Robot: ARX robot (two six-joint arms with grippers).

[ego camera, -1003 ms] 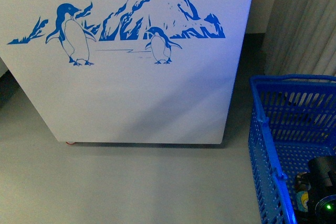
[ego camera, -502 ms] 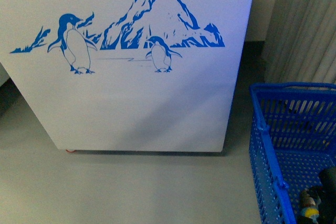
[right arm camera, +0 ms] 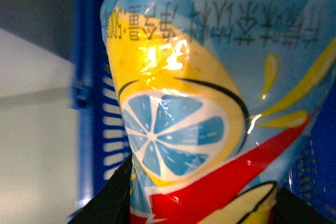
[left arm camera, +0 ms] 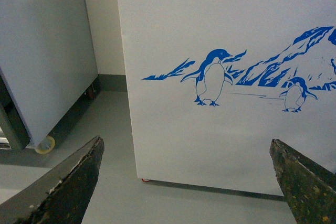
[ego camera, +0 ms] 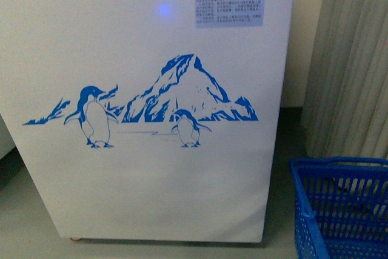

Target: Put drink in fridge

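The right gripper (right arm camera: 203, 184) pinches the drink (right arm camera: 210, 77), whose blue-and-yellow label (a citrus slice is printed on it) fills the right wrist view. The wall of a blue basket (right arm camera: 94, 108) shows just behind it. The left gripper (left arm camera: 185, 141) is spread wide and holds nothing. It points at the white front of the fridge (left arm camera: 210, 24) with its blue penguin picture. A grey cabinet (left arm camera: 42, 51) on castors stands beside the fridge. In the front view the basket sits on the floor (ego camera: 24, 235) to the right of the fridge, near a pale curtain (ego camera: 351, 59).
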